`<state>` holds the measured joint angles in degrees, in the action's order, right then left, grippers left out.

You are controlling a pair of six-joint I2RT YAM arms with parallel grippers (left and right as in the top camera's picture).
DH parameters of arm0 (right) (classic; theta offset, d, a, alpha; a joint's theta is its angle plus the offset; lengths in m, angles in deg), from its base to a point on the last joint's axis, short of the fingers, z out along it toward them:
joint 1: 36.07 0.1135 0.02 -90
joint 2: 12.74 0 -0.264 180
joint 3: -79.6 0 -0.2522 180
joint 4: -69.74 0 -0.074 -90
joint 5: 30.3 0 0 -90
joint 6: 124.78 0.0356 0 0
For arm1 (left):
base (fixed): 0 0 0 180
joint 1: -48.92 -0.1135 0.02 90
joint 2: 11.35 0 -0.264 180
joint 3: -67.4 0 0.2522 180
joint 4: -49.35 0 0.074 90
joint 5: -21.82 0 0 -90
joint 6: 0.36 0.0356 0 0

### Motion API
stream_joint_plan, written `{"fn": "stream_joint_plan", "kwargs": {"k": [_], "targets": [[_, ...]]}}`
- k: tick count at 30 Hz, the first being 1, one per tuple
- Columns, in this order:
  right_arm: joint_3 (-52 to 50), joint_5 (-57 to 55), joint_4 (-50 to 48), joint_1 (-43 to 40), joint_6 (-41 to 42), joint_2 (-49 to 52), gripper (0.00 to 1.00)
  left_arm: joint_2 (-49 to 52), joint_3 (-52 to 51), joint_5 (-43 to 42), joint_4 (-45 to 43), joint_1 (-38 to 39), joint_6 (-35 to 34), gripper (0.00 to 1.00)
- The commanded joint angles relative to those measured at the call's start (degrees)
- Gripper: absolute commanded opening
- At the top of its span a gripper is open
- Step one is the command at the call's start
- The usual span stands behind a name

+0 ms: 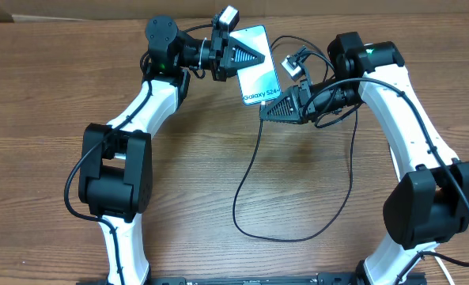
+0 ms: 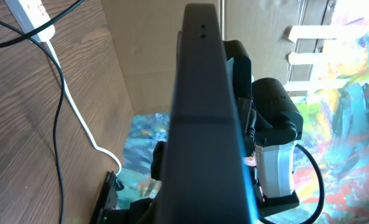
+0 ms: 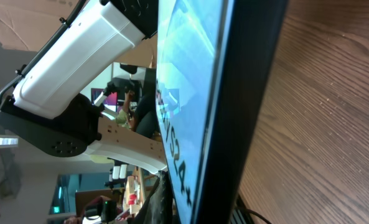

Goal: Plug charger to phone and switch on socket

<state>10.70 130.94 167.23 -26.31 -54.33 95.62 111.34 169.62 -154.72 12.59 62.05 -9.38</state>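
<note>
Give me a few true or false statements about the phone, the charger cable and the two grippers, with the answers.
1. The phone has a dark screen. False: it is lit, light blue-white.
2. The left gripper holds the end by the Galaxy text. False: the right gripper is at that end.
3. The charger cable loops across the table. True.
4. The socket shows in the left wrist view. True.

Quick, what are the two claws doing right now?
Left claw: closed, holding the phone.
Right claw: closed at the phone's bottom end; what it pinches is hidden.
</note>
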Motion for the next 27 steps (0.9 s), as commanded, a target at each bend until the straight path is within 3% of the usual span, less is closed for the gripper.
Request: {"fn": "stream_joint_plan", "kwargs": {"k": [1, 27], "targets": [[1.4, 0.0, -0.2, -2.3, -0.2, -1.5, 0.03, -0.4, 1.7, -4.0, -0.3, 1.3, -0.2, 0.04], [1.4, -1.1, 0.2, -4.1, -0.4, -1.5, 0.03, -0.4, 1.7, -4.0, -0.3, 1.3, -0.2, 0.04]]}}
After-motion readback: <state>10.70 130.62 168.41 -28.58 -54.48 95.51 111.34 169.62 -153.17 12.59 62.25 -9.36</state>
